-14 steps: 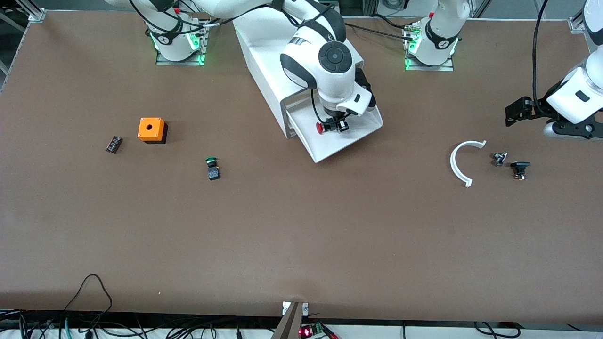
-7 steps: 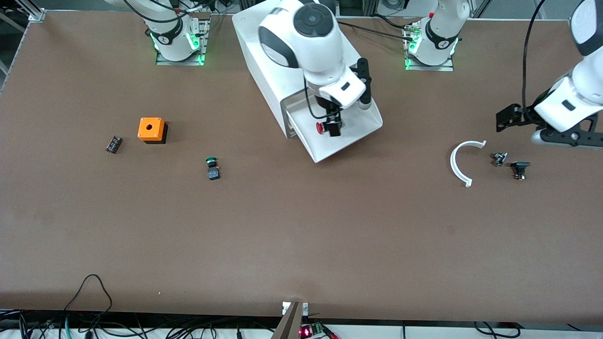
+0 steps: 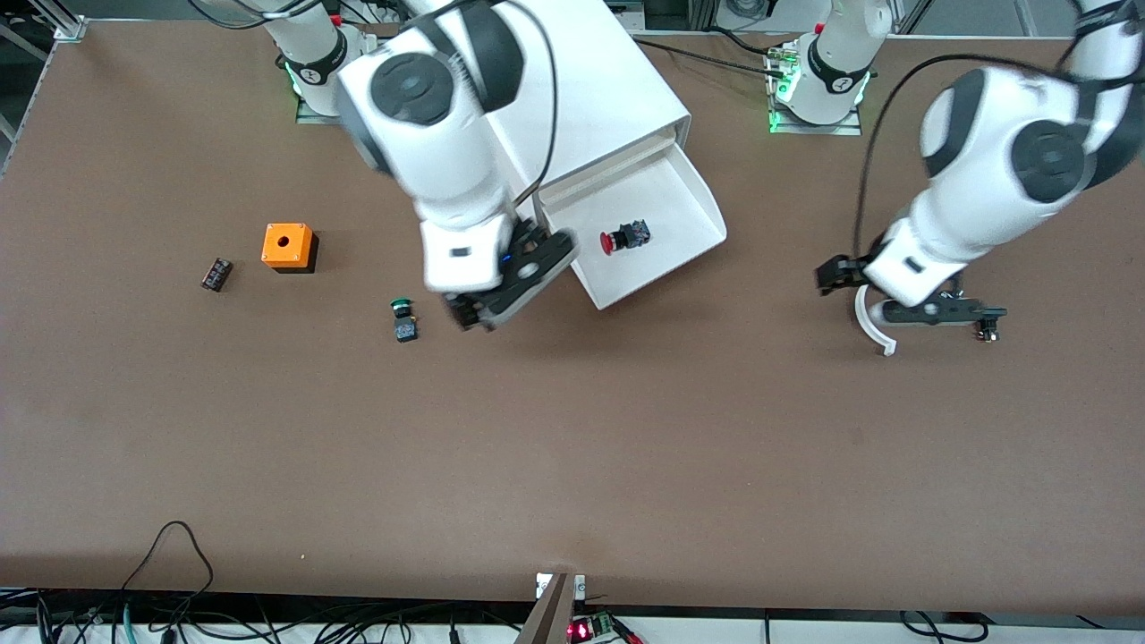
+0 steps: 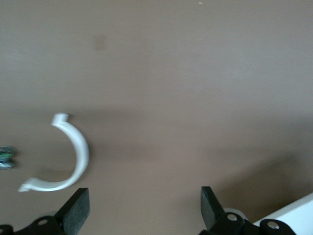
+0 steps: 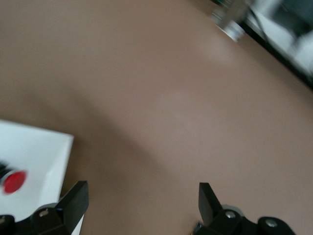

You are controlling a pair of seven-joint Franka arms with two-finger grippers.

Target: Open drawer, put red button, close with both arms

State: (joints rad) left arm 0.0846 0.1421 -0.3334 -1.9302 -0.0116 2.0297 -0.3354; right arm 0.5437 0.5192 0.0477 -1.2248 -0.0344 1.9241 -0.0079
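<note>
The red button (image 3: 623,237) lies on its side in the drawer (image 3: 680,206), which stands pulled out of the white cabinet (image 3: 590,89). My right gripper (image 3: 501,291) is open and empty over the table beside the drawer's corner at the right arm's end. In the right wrist view the right gripper (image 5: 142,205) frames bare table, with the drawer's corner (image 5: 34,156) and the red button (image 5: 13,181) at the edge. My left gripper (image 3: 894,300) is open and empty over the white arc. The left wrist view shows the left gripper (image 4: 144,210) open and a drawer corner (image 4: 296,215).
A green-capped button (image 3: 402,319) lies close to the right gripper. An orange box (image 3: 288,246) and a small black part (image 3: 216,274) lie toward the right arm's end. A white arc (image 3: 864,313) (image 4: 76,156) and a small black part (image 3: 988,326) lie under the left arm.
The right gripper let go of the red button in the drawer, rose and swung off the drawer toward the green button. The left arm swung in over the white arc.
</note>
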